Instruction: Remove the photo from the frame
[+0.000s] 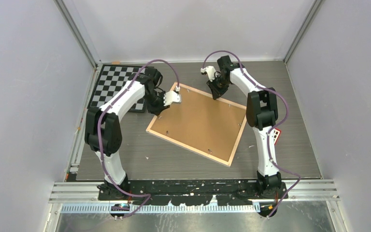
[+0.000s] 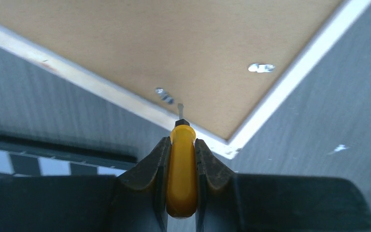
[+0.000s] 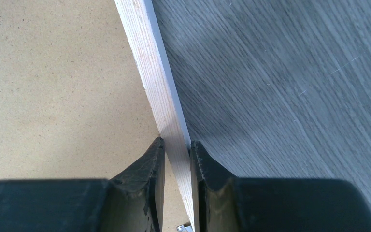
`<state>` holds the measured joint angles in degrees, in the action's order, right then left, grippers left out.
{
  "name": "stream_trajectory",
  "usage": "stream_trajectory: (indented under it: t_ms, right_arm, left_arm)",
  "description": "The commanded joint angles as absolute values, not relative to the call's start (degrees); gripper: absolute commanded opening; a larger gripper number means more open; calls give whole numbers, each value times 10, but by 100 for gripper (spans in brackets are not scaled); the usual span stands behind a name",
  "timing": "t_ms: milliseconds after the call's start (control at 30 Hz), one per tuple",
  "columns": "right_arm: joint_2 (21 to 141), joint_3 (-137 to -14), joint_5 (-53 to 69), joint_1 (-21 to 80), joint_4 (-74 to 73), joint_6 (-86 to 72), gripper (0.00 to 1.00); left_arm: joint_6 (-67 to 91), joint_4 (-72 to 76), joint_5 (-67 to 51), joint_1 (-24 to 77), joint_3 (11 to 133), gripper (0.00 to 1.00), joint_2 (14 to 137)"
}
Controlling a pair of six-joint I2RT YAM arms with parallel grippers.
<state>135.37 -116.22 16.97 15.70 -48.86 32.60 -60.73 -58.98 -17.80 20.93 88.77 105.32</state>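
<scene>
Lying face down on the table, the pale-wood frame shows its brown fibreboard back. Left hand holds a yellow screwdriver beside a metal tab; right hand clamps the rim. Pry gently.

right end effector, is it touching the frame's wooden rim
Touching. The right wrist view shows the right end effector straddling the wooden rim of the frame, a finger pressed against each side with no gap.

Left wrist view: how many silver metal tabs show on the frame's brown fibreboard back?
2. One silver tab sits just ahead of the tip of the yellow-handled screwdriver, near the pale wood frame rim; the other lies by the right-hand rim. Others may be outside this view.
</scene>
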Motion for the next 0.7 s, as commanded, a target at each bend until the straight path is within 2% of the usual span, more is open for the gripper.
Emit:
stream_trajectory:
  t_ms: [0, 400, 667]
  right_arm:
    - [1354, -1150, 151, 165, -473, 287, 1]
    - [1346, -1139, 152, 164, -471, 282, 1]
    - [1346, -1140, 153, 165, -468, 278, 0]
  left_arm:
    - [-591, -710, -262, 220, 892, 0, 1072]
    - [-329, -530, -228, 193, 868, 0, 1009]
    - [-270, -451, -137, 193, 834, 0, 987]
